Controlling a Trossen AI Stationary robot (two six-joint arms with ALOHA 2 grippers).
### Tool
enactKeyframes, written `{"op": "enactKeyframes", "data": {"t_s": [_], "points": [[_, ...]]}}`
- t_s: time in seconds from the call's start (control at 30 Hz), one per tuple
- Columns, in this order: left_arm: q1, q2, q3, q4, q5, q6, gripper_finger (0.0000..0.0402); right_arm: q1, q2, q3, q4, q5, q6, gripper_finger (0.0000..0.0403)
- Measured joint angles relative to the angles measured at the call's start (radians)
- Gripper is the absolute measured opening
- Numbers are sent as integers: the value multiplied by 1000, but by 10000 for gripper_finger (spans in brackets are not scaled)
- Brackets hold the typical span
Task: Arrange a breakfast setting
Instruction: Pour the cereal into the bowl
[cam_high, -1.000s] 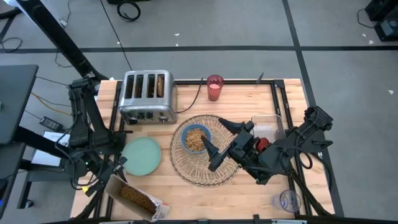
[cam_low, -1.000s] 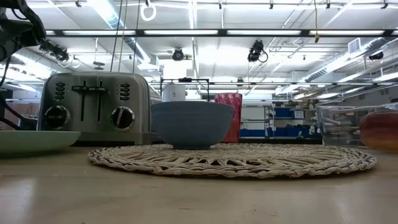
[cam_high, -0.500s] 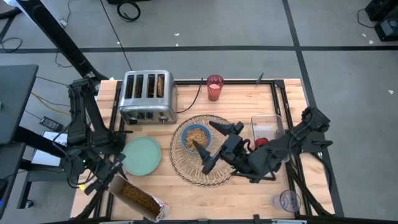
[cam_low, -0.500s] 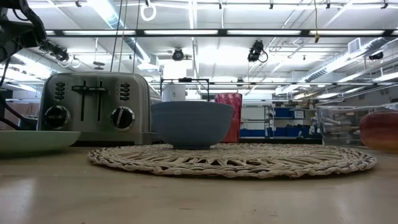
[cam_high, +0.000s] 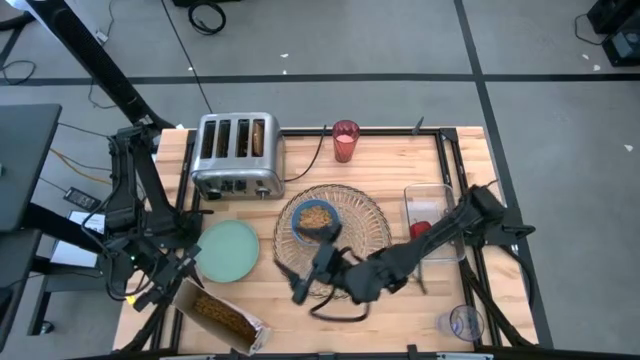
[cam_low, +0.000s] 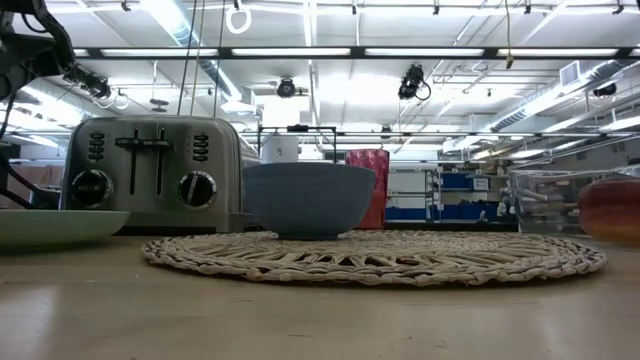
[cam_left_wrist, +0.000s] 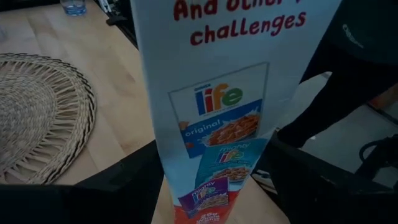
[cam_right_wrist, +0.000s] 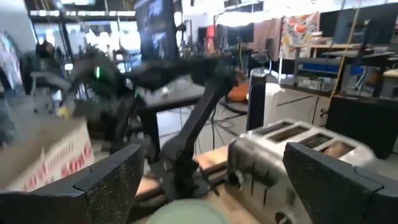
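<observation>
- Desk (cam_high: 400, 310): light wood top, carries everything listed below.
- Woven wicker placemat (cam_high: 355, 215): round, at the desk's middle, a little toward the near edge. In the low view it lies flat under the bowl.
- Toaster (cam_high: 236, 155): silver, slotted, at the far left; a toast slice (cam_high: 259, 136) stands in its rightmost slot. Not part of the setting itself.
- Cereal box (cam_high: 215, 317): upright and open at the near left corner, cereal visible inside. Left gripper (cam_high: 178, 283) has its fingers spread around the box's width; the left wrist view shows the printed box face between them. Judged a wide grip on the box.
- Pale green plate (cam_high: 227, 250): left of the placemat, off the mat, near the left gripper.
- Clear plastic tray (cam_high: 432, 205): near the right edge; small red fruit (cam_high: 420, 229) at its near end.
- Blue bowl (cam_high: 316, 219): on the placemat's left half, filled with cereal.
- Translucent red cup (cam_high: 345, 141): at the far edge, right of the toaster, well apart from the mat.
- Clear glass (cam_high: 464, 322): near right corner.
- Right gripper (cam_high: 313, 272): arm stretched high over the desk, fingers wide apart and empty, over the placemat's near-left rim, between bowl and plate. Right wrist view looks toward the toaster, with the plate's green edge just below.
- Step in hand, my reading: right arm reaching for the plate to bring it toward the mat.
- To do it well: come in low at the plate's right rim, one finger under the lip, close firmly, lift level, and steer clear of the bowl and the left arm beside it.
- Spoon: not found in any view.
</observation>
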Motion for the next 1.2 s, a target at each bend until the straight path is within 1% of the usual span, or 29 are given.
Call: {"op": "enactKeyframes", "data": {"t_s": [0.17,0.33,0.43,0.5,0.67,0.83,1.0,1.2], "points": [[0,1,1,-18,0,-37,278,-6,59,0,13,-29,62,375],[5,1,1,-63,-14,-94,297,0,86,0,-15,-65,85,375],[14,1,1,-63,-14,-78,310,6,101,0,-32,-81,130,375],[13,1,1,-61,-7,-57,312,7,109,0,-34,-102,152,375],[13,-1,5,-51,3,-55,314,6,110,0,-106,-136,201,375],[13,0,69,-102,10,-53,314,6,110,0,-121,-168,213,374],[13,-1,146,-141,10,-51,314,6,110,0,-123,-170,214,374],[13,0,262,-228,8,-40,314,6,110,0,-125,-177,228,374]]}}
